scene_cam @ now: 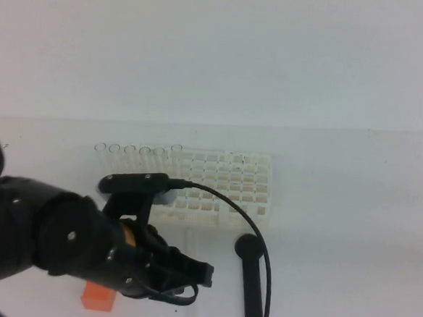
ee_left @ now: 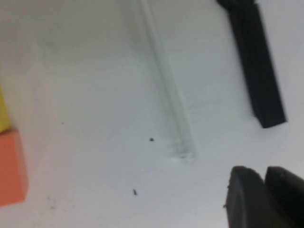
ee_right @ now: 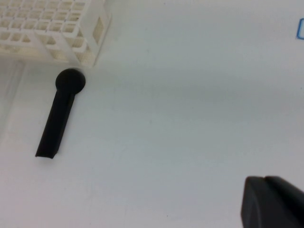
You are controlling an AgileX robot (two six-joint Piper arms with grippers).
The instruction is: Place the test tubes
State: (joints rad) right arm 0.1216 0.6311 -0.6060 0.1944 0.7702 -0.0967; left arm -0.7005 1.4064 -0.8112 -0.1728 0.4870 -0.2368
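The left tool [scene_cam: 204, 274] [ee_left: 264, 197] hangs low over the near part of the counter [scene_cam: 351, 233], its two black fingers [ee_left: 244, 199] pressed together with nothing between them. Just beside its tip lies a clear test tube [scene_cam: 189, 238] [ee_left: 167, 85], flat on the counter, partly hidden under the tool in the high view; in the left wrist view its open end sits near the fingers but apart from them. To the robot's right of the tube, a black piece with a round head [scene_cam: 251, 277] [ee_left: 256, 61] [ee_right: 59, 114] lies flat, its head pointing toward the rack. An orange block [scene_cam: 99, 296] [ee_left: 9, 168] rests on the counter under the left arm, on the tube's other side. Beyond these stands the white rack [scene_cam: 227, 189] [ee_right: 52, 28], with a row of clear standing tubes [scene_cam: 136, 152] upright along its far left edge. The round head of the black piece lies just beside the rack's near right corner.

The right tool [ee_right: 266, 190] shows only in its own wrist view, over bare counter well to the right of the black piece, fingers together and holding nothing
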